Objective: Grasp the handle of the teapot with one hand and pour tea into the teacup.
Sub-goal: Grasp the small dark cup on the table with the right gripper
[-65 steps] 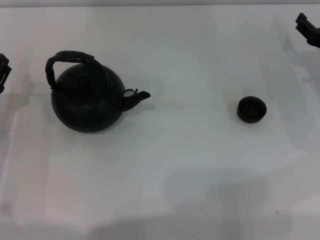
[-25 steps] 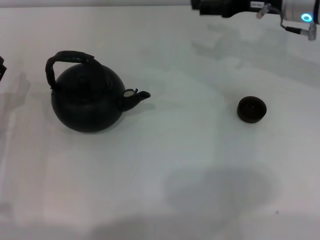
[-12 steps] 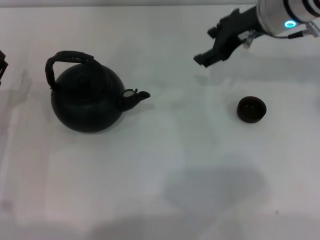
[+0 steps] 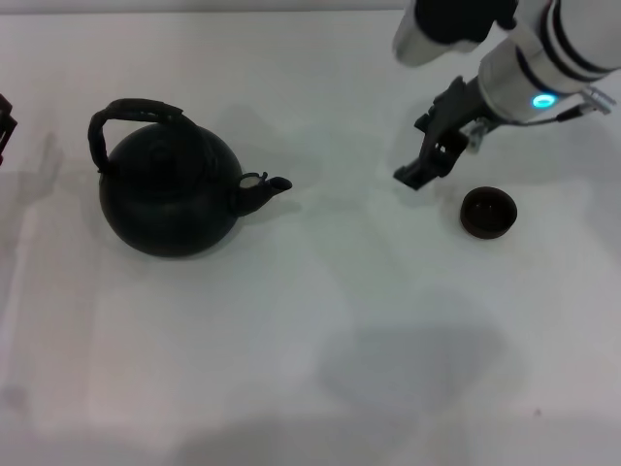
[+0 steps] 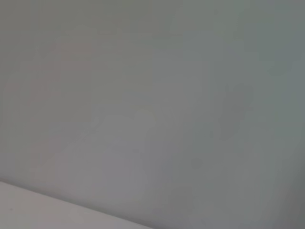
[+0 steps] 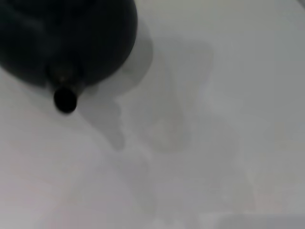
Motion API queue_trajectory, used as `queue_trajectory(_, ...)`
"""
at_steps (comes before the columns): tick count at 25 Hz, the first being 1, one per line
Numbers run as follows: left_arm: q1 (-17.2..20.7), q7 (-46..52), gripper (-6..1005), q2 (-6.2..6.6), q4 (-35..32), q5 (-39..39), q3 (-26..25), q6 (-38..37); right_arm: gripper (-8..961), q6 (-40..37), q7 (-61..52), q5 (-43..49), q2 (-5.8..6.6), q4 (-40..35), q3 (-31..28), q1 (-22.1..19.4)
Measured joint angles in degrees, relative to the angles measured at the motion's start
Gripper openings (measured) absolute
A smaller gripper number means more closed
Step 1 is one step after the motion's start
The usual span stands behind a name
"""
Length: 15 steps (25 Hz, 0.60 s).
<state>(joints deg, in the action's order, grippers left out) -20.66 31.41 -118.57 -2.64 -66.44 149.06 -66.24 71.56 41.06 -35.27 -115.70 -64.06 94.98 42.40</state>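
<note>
The round matte black teapot (image 4: 167, 199) stands on the white table at the left, its short spout (image 4: 264, 187) pointing right. Its rough arched handle (image 4: 131, 115) loops over the lid. The tiny dark teacup (image 4: 488, 212) stands alone at the right. My right gripper (image 4: 413, 150) hangs open and empty above the table, just left of and behind the teacup, far from the teapot. The right wrist view shows the teapot's body (image 6: 71, 33) and spout (image 6: 65, 99). Only a sliver of my left gripper (image 4: 5, 118) shows at the left edge.
The white table (image 4: 310, 320) bears only the teapot and the teacup. The left wrist view shows a plain grey surface and a white strip at the lower left. The right arm's white forearm (image 4: 543, 58) reaches in from the top right corner.
My right arm has swung in from the top right edge and come down and leftward, now beside the teacup. The teapot, the teacup and the left arm have not moved.
</note>
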Motion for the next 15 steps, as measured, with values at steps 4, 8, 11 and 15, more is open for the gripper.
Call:
queue_trajectory(4, -0.15, -0.02, 816, 0.0, 0.0, 0.0, 0.0, 0.09, 762, 0.42, -3.38, 2.77, -0.08, -0.51, 4.24, 0.34)
queue_trajectory(8, -0.28, -0.03, 817, 0.0, 0.09, 0.0, 0.0, 0.08, 763, 1.33, -5.07, 4.18, -0.09, 0.04, 5.17, 0.81)
queue_trajectory(11, -0.41, -0.04, 816, 0.0, 0.51, 0.0, 0.0, 0.09, 763, 1.97, -5.4, 4.51, -0.11, 0.14, 5.4, 0.81)
queue_trajectory(15, -0.53, -0.04, 816, 0.0, 0.69, 0.0, -0.05, 0.09, 764, 2.59, -6.25, 5.78, -0.07, 0.23, 5.65, 0.62)
